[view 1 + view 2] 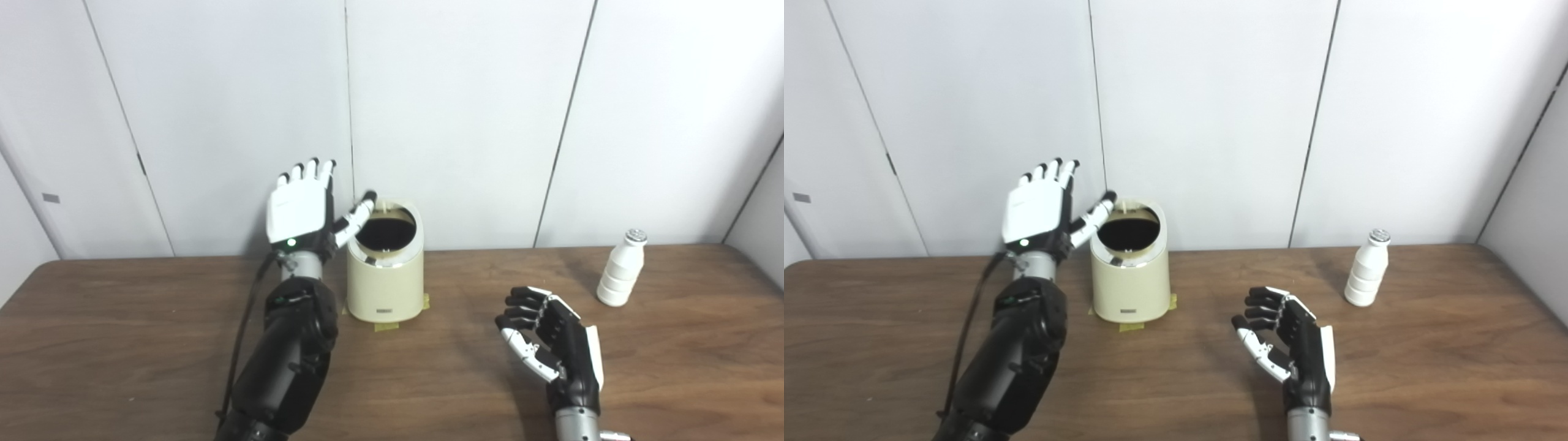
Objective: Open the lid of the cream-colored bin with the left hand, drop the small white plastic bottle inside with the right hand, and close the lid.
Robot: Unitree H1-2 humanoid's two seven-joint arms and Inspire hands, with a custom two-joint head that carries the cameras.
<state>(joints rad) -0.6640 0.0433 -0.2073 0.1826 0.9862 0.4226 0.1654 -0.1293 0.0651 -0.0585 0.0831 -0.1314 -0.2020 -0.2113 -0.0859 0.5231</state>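
The cream-colored bin (384, 282) stands near the back of the wooden table (122, 343). Its top shows a dark round opening (387, 231), and a thin cream edge rises at the back rim. My left hand (300, 208) is raised just left of the bin, open, fingers pointing up. Its thumb reaches to the bin's upper left rim. The small white plastic bottle (621, 269) stands upright at the right, far from both hands. My right hand (551, 343) hovers low over the table between bin and bottle, open, fingers loosely curled, holding nothing.
Yellow tape (386, 326) marks the bin's base. A black cable (242, 331) runs along my left forearm. White wall panels stand right behind the table's back edge. Bare wood lies between my right hand and the bottle.
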